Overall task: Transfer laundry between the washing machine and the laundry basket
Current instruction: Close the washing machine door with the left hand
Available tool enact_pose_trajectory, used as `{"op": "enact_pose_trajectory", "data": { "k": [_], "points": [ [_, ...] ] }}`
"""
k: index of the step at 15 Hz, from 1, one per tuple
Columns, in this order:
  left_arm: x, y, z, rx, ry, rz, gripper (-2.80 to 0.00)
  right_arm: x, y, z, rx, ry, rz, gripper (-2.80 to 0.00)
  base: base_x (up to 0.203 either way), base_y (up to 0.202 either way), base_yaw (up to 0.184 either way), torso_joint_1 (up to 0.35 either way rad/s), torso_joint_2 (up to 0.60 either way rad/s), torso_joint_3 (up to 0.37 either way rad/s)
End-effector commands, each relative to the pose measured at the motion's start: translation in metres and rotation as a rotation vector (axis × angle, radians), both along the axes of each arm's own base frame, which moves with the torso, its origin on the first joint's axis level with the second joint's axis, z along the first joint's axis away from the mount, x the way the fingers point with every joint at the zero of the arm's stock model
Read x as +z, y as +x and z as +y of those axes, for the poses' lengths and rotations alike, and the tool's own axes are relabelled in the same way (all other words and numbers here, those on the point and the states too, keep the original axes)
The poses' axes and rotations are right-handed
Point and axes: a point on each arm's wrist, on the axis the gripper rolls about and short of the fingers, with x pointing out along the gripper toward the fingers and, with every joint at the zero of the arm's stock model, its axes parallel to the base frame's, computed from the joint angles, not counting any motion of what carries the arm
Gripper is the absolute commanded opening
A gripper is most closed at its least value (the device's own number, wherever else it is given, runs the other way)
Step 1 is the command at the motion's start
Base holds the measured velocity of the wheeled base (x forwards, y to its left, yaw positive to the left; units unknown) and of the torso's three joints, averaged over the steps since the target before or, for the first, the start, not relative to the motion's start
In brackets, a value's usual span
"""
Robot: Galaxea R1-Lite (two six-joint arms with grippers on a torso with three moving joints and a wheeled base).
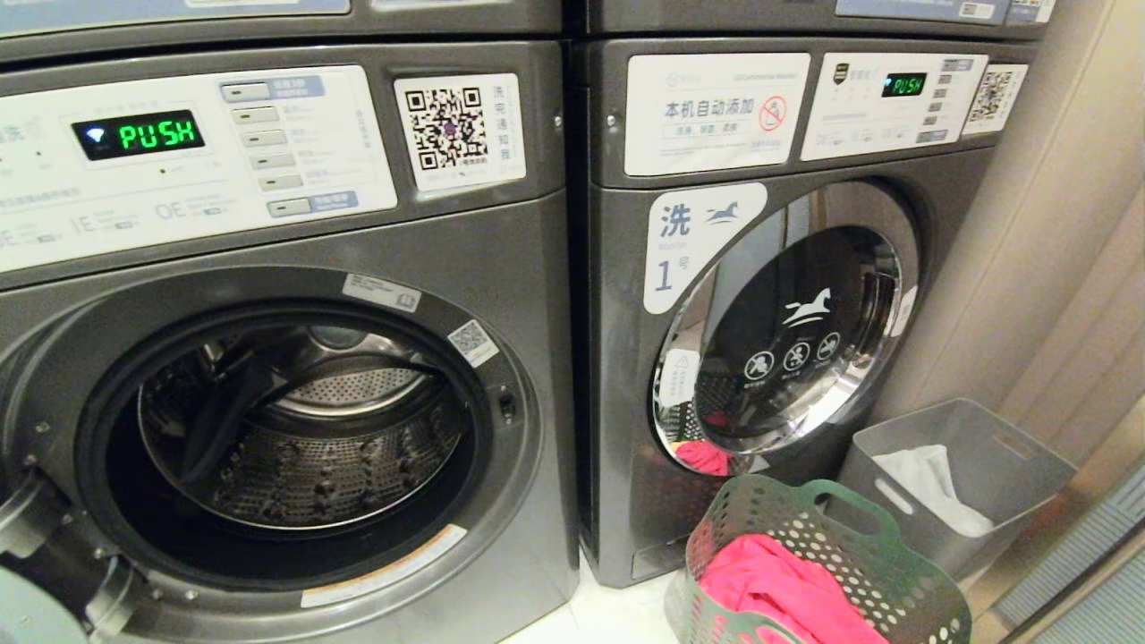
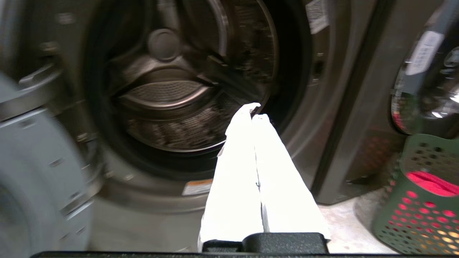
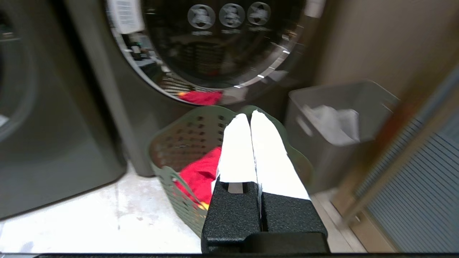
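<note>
The washing machine (image 1: 510,259) fills the left of the head view with its door (image 1: 36,608) swung open at the lower left. Its steel drum (image 1: 304,429) shows no cloth inside. The green laundry basket (image 1: 859,572) stands on the floor at the lower right, in front of the neighbouring washer. Bright red-pink laundry (image 1: 778,590) lies in it. My left gripper (image 2: 254,111) is shut and empty, pointing at the drum's (image 2: 172,93) opening. My right gripper (image 3: 250,116) is shut and empty above the basket (image 3: 186,139) and its red laundry (image 3: 200,170). Neither arm shows in the head view.
The washer labelled 1 (image 1: 626,402) stands to the right with its chrome-rimmed door (image 1: 796,322) shut. A grey solid-sided bin (image 1: 993,438) holding a white bag (image 1: 930,487) sits right of the basket, against a beige wall. Pale floor lies between washers and basket.
</note>
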Motion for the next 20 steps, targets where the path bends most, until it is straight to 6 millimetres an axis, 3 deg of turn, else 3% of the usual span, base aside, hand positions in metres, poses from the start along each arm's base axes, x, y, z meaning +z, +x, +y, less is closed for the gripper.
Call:
{"op": "enact_pose_trajectory", "data": {
  "k": [1,12,17,20],
  "points": [
    [-0.011,0.0032,0.0,0.001,-0.001,0.039,-2.8,0.0,0.0001,0.0,0.0,-0.001,0.001,-2.8,0.003,-0.005,0.121,0.006,0.0,0.007],
    [-0.0108,0.0032,0.0,0.001,-0.004,0.037,-2.8,0.0,0.0001,0.0,0.0,0.005,0.001,-2.8,0.0,-0.008,0.163,0.003,0.0,0.003],
    [-0.0107,0.0032,0.0002,0.006,-0.01,0.036,-2.8,0.0,0.0001,0.0,0.0,0.007,0.001,-2.8,0.0,0.0,0.0,0.0,0.0,0.0],
    [-0.0107,0.0032,0.0001,0.005,-0.01,0.036,-2.8,0.0,0.0001,0.0,-0.001,0.008,0.001,-2.8,-0.171,0.0,-0.001,0.006,0.0,0.005]
  ]
}}
